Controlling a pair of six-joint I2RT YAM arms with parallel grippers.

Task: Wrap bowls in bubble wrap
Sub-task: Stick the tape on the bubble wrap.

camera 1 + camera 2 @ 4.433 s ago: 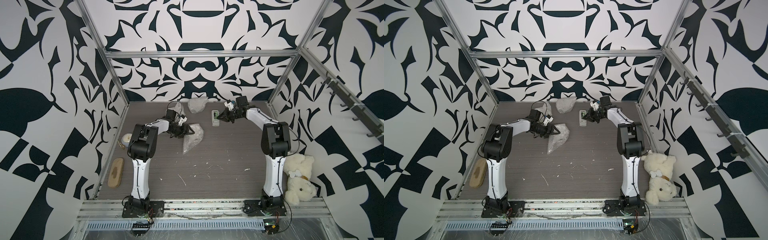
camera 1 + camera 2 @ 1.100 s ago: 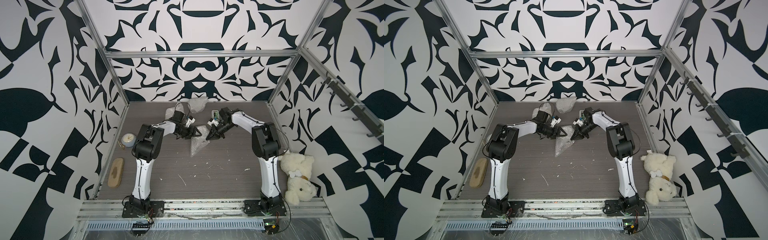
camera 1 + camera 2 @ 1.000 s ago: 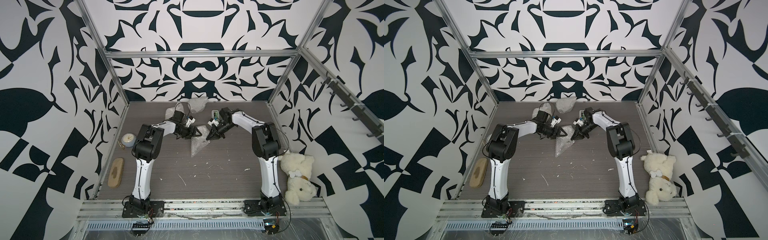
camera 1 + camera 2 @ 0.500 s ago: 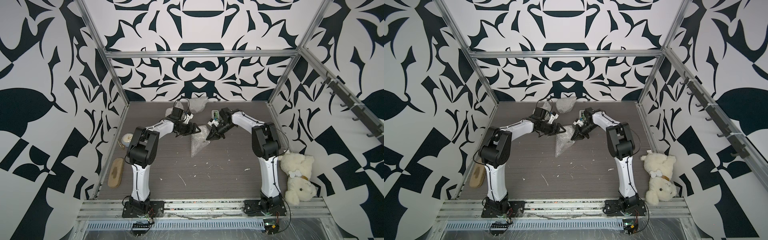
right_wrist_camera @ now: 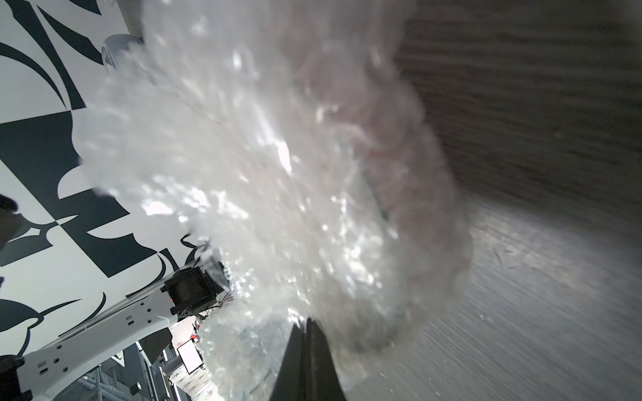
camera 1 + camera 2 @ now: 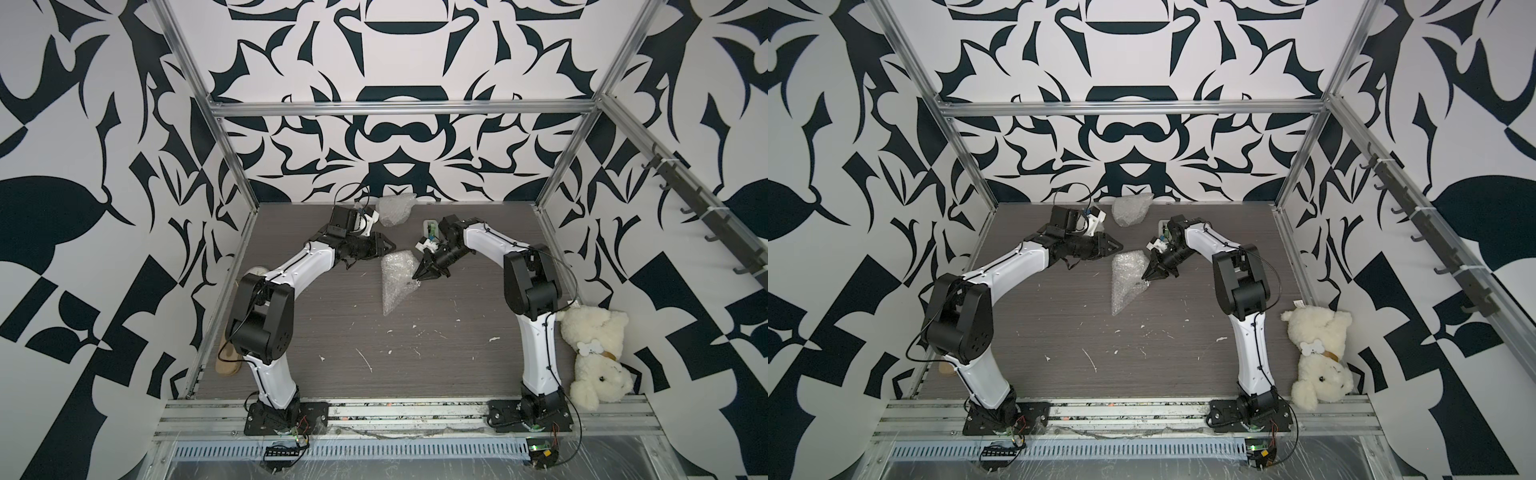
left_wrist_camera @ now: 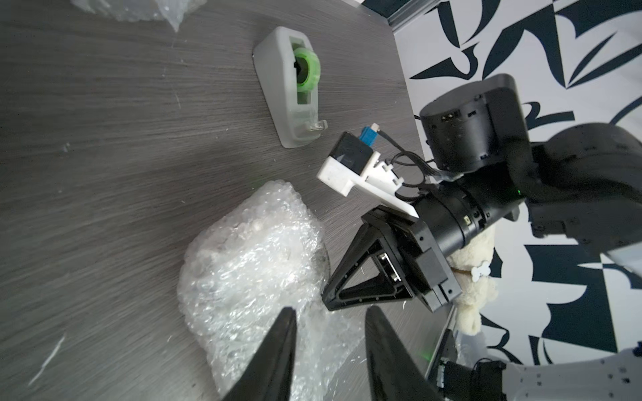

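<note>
Wrap [image 6: 394, 279] lies as one crumpled bundle on the bench [image 6: 457, 357], near the dispenser [image 6: 428, 227], on its front side. The right gripper [image 6: 417, 278] has its fingers together, pinching the wrap's edge. The left gripper [image 6: 389, 245] hovers just beside the wrap, fingers apart.

Bubble-wrap bundles: three [image 6: 397, 278] [image 6: 395, 210]. Tape dispenser: one [image 7: 291, 90]. Teddy bear: one [image 6: 594, 357]. Robot arms: two [image 6: 291, 270] [image 6: 490, 243]. Wooden piece at table edge: one [image 6: 226, 361]. Pale round item half hidden behind an arm: one [image 6: 256, 271].
</note>
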